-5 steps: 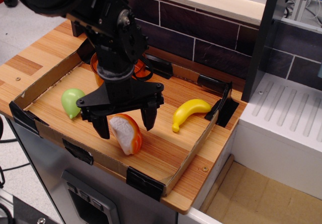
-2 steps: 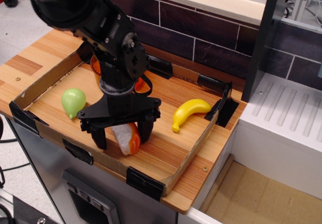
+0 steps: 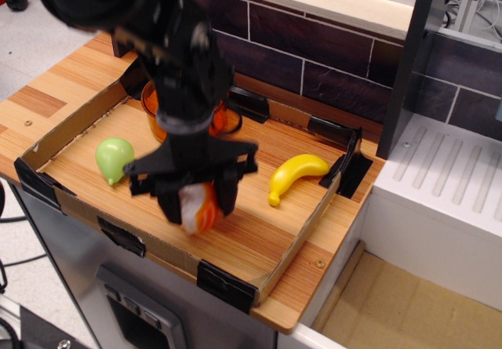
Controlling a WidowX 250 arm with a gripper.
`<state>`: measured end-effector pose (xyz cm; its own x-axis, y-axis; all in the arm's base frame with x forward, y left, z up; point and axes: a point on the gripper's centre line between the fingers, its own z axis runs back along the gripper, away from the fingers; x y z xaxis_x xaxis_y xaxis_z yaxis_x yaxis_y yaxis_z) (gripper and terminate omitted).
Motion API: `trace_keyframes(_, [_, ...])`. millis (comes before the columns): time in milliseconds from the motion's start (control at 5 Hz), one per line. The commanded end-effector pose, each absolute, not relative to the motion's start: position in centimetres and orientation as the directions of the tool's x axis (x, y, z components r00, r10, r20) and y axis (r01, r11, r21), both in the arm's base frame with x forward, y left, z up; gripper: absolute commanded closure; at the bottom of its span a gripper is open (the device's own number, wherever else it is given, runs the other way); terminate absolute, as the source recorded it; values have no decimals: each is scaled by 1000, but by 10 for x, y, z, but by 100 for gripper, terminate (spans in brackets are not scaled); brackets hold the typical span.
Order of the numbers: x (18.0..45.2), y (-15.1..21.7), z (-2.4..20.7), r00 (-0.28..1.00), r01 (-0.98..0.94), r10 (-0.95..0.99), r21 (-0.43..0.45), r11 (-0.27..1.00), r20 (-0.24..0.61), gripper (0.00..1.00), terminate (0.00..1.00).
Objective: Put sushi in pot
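Note:
The sushi (image 3: pixel 198 208), a white block with an orange-red topping, sits between the fingers of my black gripper (image 3: pixel 197 205). The gripper is shut on it, near the front wall of the cardboard tray. The frame is motion-blurred, so I cannot tell whether the sushi touches the tray floor. The orange translucent pot (image 3: pixel 154 104) stands at the tray's back left, mostly hidden behind my arm; only parts of its rim and wall show.
A green pear-shaped toy (image 3: pixel 113 158) lies left of the gripper. A yellow banana (image 3: pixel 296 172) lies to its right. The cardboard tray (image 3: pixel 292 249) has low taped walls on a wooden counter. A dark tiled wall runs behind.
The gripper came down around the sushi and its fingers closed on it. The sushi now sits narrower and more upright between the fingers.

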<state>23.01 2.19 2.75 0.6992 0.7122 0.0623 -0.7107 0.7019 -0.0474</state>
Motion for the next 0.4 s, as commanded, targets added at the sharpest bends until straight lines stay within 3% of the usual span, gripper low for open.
trace_keyframes(0, [283, 51, 101, 528, -829, 845, -167, 534, 84, 100, 0])
trace_keyframes(200, [307, 67, 104, 462, -867, 882, -158, 472, 96, 100, 0])
